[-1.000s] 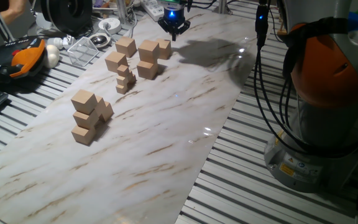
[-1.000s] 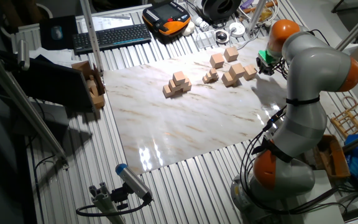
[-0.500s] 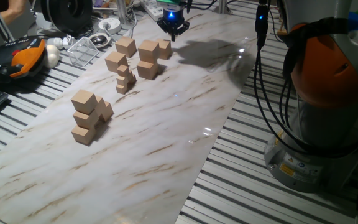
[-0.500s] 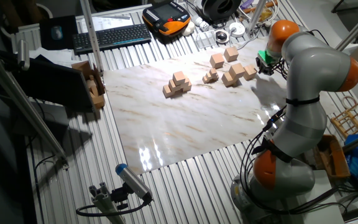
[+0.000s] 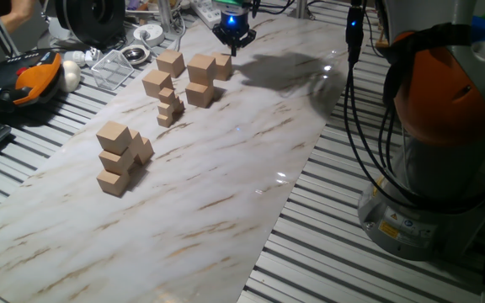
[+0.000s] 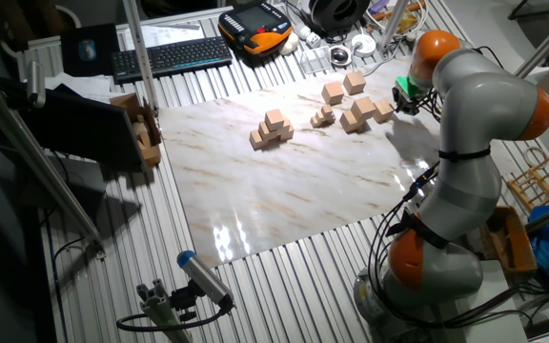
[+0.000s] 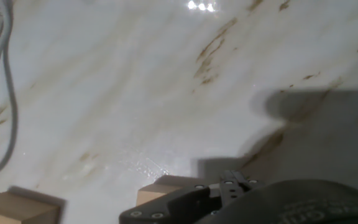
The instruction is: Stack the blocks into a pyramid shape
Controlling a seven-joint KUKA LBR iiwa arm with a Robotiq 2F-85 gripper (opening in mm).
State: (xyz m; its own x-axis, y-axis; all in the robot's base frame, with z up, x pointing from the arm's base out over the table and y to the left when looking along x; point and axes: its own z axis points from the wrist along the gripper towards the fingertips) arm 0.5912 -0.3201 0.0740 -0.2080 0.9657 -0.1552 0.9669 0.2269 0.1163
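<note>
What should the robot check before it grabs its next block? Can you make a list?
1. Pincer near a block: ok, it hangs just beside the end block.
2. Pincer open or shut: shut.
3. Pincer holding nothing: ok, nothing is between its fingers.
4. Loose blocks within reach: ok, a cluster sits close by.
5. Started pile standing: ok, upright on the marble board.
6. Small cubes out of the way: ok, apart from the pincer.
</note>
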